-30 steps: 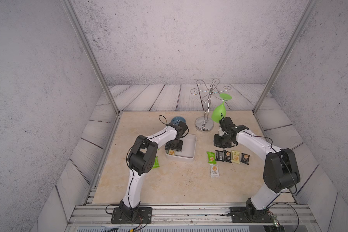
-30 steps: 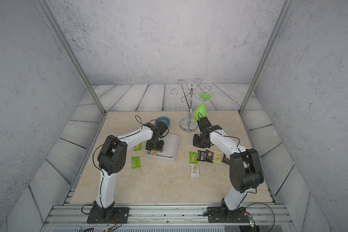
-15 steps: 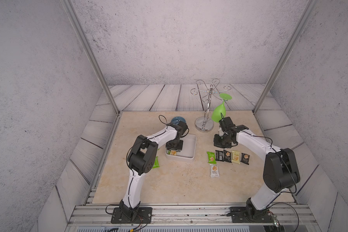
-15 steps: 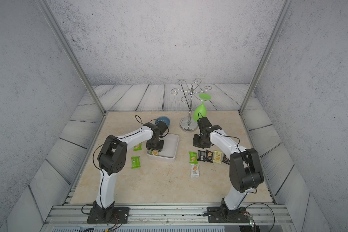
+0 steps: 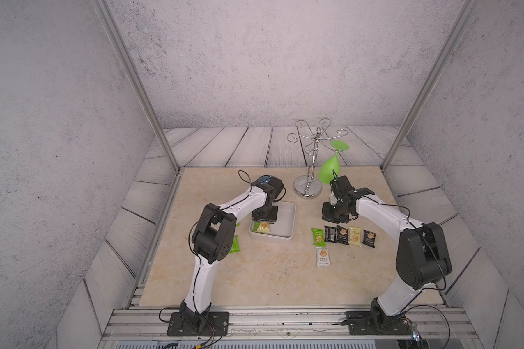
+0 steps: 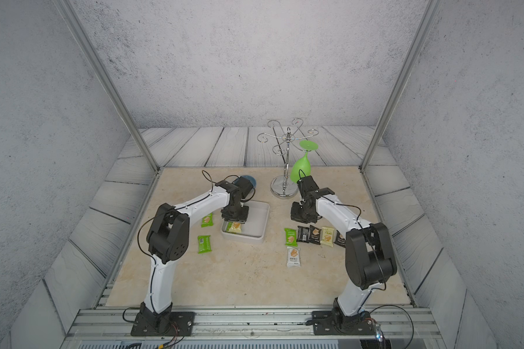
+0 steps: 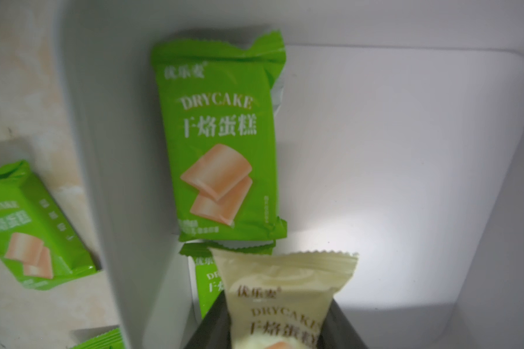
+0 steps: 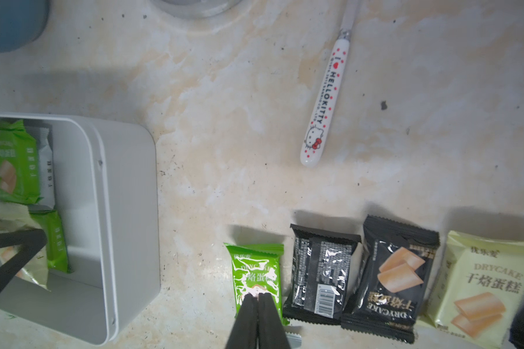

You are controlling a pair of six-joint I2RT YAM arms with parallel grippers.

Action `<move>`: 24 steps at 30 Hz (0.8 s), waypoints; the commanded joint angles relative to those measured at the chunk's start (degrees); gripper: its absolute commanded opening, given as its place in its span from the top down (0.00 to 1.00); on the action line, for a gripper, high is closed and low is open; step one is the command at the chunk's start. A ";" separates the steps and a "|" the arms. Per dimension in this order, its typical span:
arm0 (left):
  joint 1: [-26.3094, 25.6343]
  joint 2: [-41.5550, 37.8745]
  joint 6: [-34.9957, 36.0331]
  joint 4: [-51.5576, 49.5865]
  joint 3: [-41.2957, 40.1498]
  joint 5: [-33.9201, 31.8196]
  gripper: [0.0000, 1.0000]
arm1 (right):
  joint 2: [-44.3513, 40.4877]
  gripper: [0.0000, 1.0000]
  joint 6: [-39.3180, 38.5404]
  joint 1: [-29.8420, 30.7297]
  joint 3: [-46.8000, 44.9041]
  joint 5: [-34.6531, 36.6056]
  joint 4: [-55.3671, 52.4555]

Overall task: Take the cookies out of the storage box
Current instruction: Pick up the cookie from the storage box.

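The left gripper [image 7: 279, 326] is clamped on a cream packet [image 7: 285, 290] low inside the storage box [image 5: 282, 223], probably to lift it over the wall. More cookies [image 7: 221, 136] lie against that wall. The right gripper [image 8: 257, 297], jaws pressed together and holding nothing, hangs near the row of packets [image 5: 342, 235] laid out on the table [image 5: 254, 272].

green glass [image 5: 328, 170] hangs from wire rack [image 5: 303, 186]; blue bowl [image 6: 251, 181]; white-handled utensil [image 8: 321, 105].

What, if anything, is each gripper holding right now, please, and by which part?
The left gripper pinches the cream packet across its sides, sealed end poking out; the right gripper is shut, holding nothing.
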 commanded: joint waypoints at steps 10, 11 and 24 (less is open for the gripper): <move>-0.10 -4.94 0.37 -3.03 5.47 2.51 0.57 | 1.20 0.91 0.38 -0.16 2.36 -0.59 -1.92; -0.02 -5.01 0.51 -3.34 5.83 2.42 0.57 | 1.25 0.91 0.38 -0.16 2.50 -0.63 -1.99; 7.06 -6.94 1.84 -2.97 4.68 0.05 0.56 | 2.43 0.90 0.83 -0.17 3.64 -0.73 -2.57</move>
